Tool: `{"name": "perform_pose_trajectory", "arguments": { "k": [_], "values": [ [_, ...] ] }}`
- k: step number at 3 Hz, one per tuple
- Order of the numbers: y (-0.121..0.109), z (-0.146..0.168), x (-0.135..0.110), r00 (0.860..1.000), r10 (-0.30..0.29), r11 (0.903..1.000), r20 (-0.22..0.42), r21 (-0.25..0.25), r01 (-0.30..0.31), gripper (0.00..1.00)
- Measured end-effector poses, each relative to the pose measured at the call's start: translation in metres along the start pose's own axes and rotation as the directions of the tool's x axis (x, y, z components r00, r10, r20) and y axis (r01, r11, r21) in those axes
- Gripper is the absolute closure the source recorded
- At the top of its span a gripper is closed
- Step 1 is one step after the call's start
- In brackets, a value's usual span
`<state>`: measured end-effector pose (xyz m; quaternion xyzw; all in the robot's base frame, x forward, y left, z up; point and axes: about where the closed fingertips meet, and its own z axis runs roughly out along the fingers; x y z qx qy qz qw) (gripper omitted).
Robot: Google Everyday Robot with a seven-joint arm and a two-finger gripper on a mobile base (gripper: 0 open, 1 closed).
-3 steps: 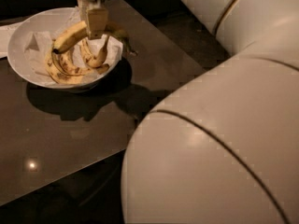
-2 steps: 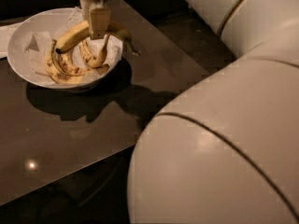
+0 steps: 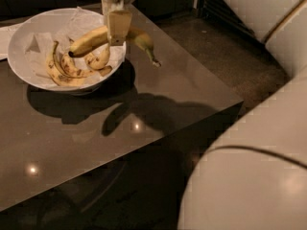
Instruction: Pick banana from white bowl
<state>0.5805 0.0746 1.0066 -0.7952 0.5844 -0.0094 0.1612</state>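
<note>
Gripper (image 3: 118,38) clamps the banana (image 3: 88,41) mid-length, above the white bowl (image 3: 13,43). Advice: lift straight and slow; the overhanging stem end could swing.

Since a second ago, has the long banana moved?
Yes: rightward. The claw over the white bowl holds the banana, now jutting past the right rim.

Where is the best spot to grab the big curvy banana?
Around its thick middle, coming down from above. The banana is long and curved with thin ends, so the middle balances best. The gripper is shut on it there, over the rim of the white bowl.
</note>
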Motion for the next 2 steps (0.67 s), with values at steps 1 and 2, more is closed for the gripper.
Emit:
{"name": "perform_pose_trajectory", "arguments": {
  "k": [1, 2],
  "values": [
    [0.0147, -0.0020, 0.0083, 0.998, 0.057, 0.9983, 0.001, -0.011, -0.057, 1.00],
    [0.0124, -0.0002, 0.0072, 0.998, 0.058, 0.9983, 0.004, -0.005, -0.058, 1.00]
  ]
}}
